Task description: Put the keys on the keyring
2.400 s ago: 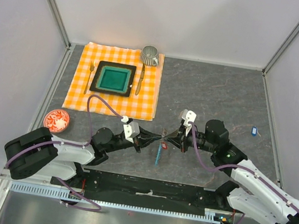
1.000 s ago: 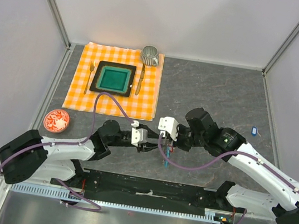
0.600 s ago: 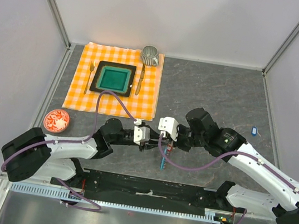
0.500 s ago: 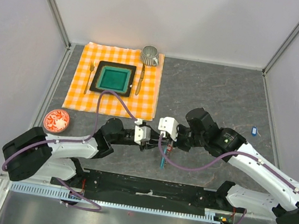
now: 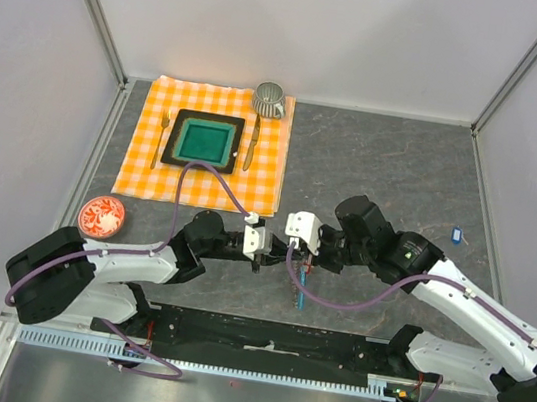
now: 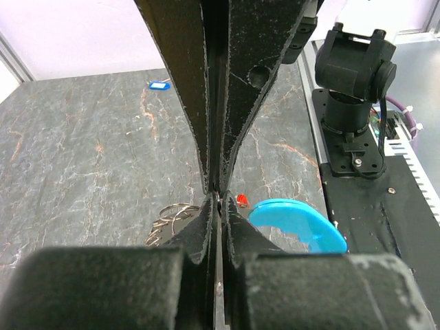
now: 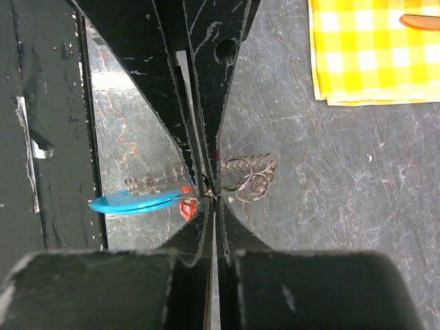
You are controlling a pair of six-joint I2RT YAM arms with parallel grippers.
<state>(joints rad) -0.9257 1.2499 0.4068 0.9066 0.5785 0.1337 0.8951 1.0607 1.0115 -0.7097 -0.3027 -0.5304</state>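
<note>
Both grippers are pressed shut, tip to tip. The left gripper (image 6: 217, 201) and right gripper (image 7: 210, 198) nip the keyring's (image 7: 247, 175) thin wire at one spot, low centre of the overhead view. The wrist views sharpen what the overhead view blurs: coils lie on both sides of the tips, with the red key (image 7: 186, 208) and light-blue strip (image 6: 295, 221) on one. The blue key (image 5: 457, 233) lies on the table (image 5: 385, 168) at far right overhead and upper left in the left wrist view, well apart. The fingers hide the exact pinch, and I cannot tell whether the red key is threaded on.
</note>
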